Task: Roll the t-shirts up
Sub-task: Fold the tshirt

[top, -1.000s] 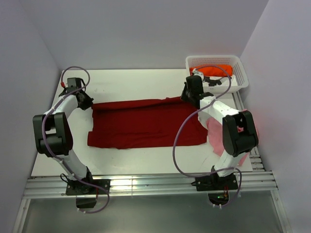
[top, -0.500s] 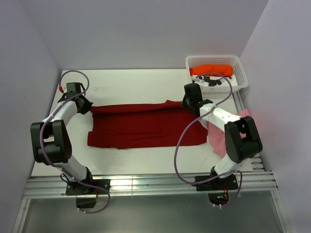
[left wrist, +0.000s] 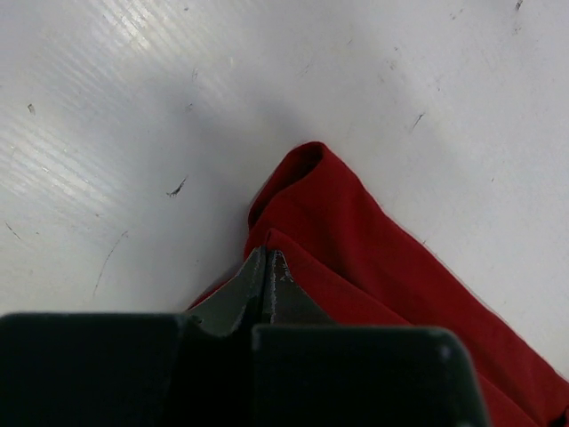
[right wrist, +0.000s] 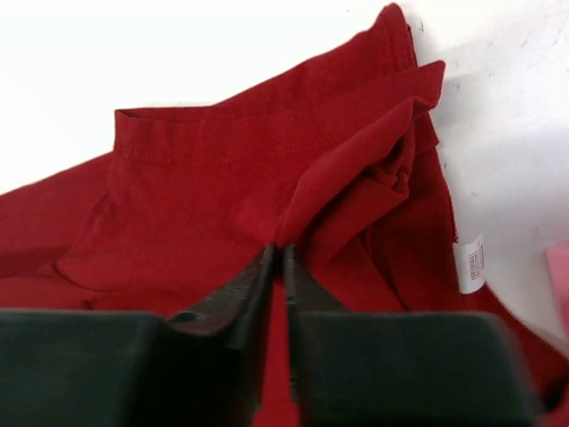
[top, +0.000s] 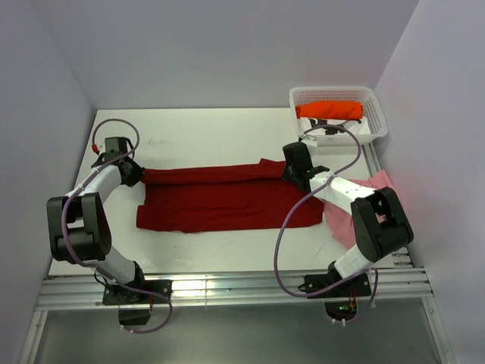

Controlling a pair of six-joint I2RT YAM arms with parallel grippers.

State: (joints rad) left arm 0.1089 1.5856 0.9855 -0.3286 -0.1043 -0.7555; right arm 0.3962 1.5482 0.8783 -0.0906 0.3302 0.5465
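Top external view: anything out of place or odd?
Only the pale pink cotton t-shirt: it lies crumpled at the white table's right edge, partly under the right arm. The dark red cotton t-shirt lies spread mid-table; nothing spilled or damaged.

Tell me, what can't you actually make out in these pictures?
Top view: pink t-shirt, mostly behind the right arm.
Top view: orange t-shirt, full shape, bunched up in the basket.
Right wrist view: label print on the dark red t-shirt, too small.
Right wrist view: right gripper grip, its fingers cover the contact.
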